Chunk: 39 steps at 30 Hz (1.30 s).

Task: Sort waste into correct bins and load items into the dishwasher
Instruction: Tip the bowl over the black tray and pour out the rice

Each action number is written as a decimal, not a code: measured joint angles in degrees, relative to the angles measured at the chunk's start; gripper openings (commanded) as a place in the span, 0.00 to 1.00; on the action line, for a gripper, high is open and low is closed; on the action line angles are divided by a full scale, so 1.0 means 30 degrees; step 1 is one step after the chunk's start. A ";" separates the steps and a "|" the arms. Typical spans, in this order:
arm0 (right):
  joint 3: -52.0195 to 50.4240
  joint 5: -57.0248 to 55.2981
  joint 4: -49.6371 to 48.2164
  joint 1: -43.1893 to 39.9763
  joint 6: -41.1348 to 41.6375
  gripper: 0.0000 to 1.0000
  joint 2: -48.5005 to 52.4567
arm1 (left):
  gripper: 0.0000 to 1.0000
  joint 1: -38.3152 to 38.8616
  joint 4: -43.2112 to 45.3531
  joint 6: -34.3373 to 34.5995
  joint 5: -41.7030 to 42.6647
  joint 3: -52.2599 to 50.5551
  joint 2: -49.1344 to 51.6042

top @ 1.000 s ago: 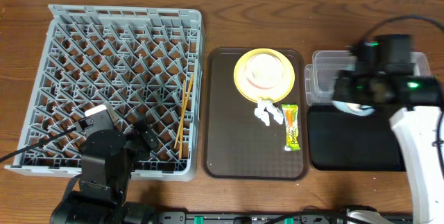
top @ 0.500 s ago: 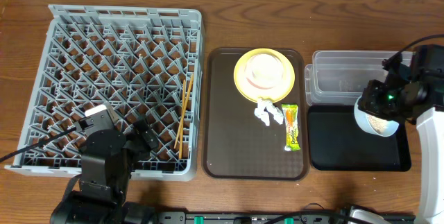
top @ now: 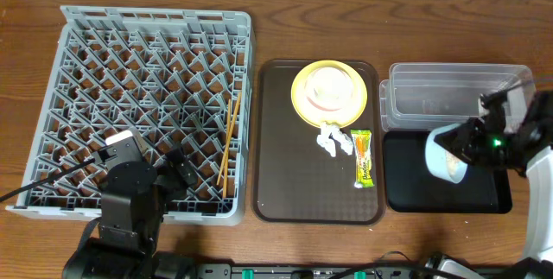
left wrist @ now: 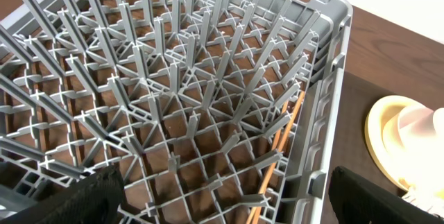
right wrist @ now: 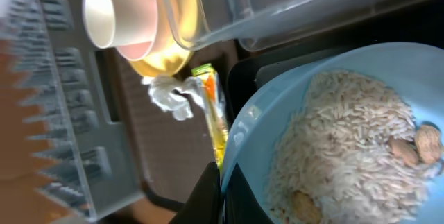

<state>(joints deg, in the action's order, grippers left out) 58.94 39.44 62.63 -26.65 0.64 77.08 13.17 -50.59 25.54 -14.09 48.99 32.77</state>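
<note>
My right gripper (right wrist: 223, 182) is shut on the rim of the light blue bowl (right wrist: 333, 141), which holds rice-like scraps (right wrist: 347, 148). In the overhead view the bowl (top: 441, 154) is tipped on its side over the black tray (top: 445, 188), in front of the clear container (top: 432, 98). The yellow plate (top: 329, 93) carries the white cup (right wrist: 111, 19). The napkin (top: 333, 141) and snack wrapper (top: 364, 158) lie on the brown tray. Two chopsticks (top: 229, 141) lie in the grey rack (top: 147, 106). My left gripper (left wrist: 222, 203) is open over the rack's front.
The dark brown serving tray (top: 285, 175) sits between the rack and the bins. The table's wooden surface (top: 311, 20) runs along the back edge.
My right arm has swung from over the clear container down to the black tray and tilted the bowl onto its side. The left arm has not moved.
</note>
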 measured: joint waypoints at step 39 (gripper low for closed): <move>-0.6776 1.4994 -0.2419 -0.8845 -0.5588 0.01 0.0000 | 0.96 0.0000 0.0000 0.0000 0.0000 0.0000 0.0000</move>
<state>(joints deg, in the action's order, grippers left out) 38.61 84.42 55.37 -53.19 -16.12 77.08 13.17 -50.59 25.54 -14.09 48.99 32.77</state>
